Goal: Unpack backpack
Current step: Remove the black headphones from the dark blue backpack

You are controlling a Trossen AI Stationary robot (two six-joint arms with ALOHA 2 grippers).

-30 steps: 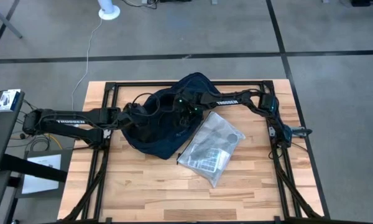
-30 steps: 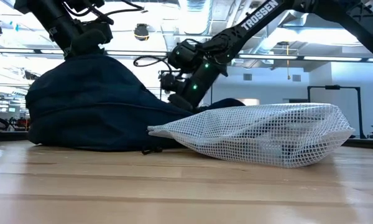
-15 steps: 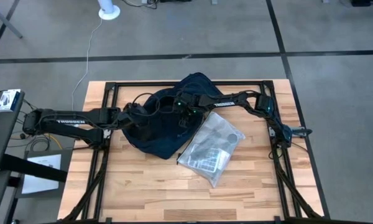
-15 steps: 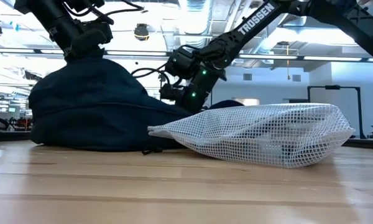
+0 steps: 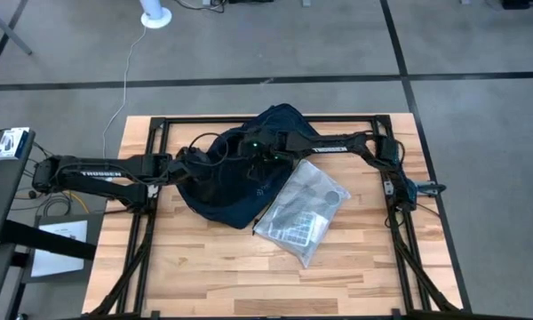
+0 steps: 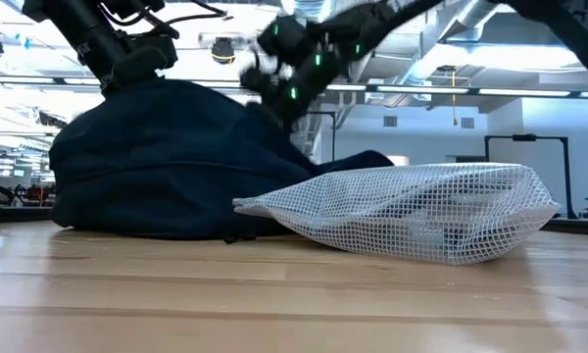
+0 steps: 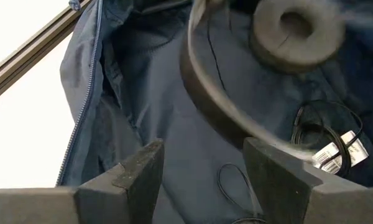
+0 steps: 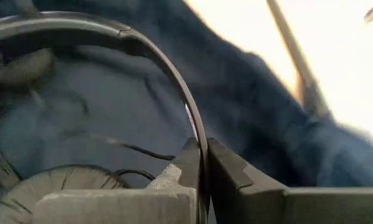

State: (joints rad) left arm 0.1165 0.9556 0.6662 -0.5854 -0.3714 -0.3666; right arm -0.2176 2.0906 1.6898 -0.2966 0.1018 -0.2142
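Observation:
The dark navy backpack (image 5: 231, 182) lies on its side in the middle of the table, its opening turned upward (image 6: 157, 167). Black headphones (image 7: 295, 28) hang inside the opening, with my right gripper (image 8: 204, 158) shut on their headband above the backpack (image 5: 249, 147). My left gripper (image 7: 202, 168) stands open at the backpack's top left (image 6: 137, 69), its fingers spread at the zipper rim and looking into the lining. A black cable with a white tag (image 7: 336, 149) lies inside the backpack. My right gripper pinches the thin headband (image 8: 196, 127) between its two fingers, which slant down from the table's right. The band arcs away from the fingers to an ear cup (image 8: 25, 65); the other ear cup (image 8: 56, 186) hangs beside the fingers. The headphones hang over the backpack's lining. My left gripper is at the backpack's rim (image 7: 81, 118), but I cannot tell whether its fingers touch the fabric.
A white mesh pouch (image 5: 302, 209) holding flat things lies on the table right of the backpack, its corner against the backpack's near side (image 6: 412, 221). Black frame rails (image 5: 151, 142) run along the table's edges. Bare wood (image 5: 249, 276) stretches along the near side.
My right gripper has shut on the headband inside the backpack and then risen, drifting toward the table's left and far side. The headphones have come up with it, off the lining. The backpack's top has bulged slightly higher.

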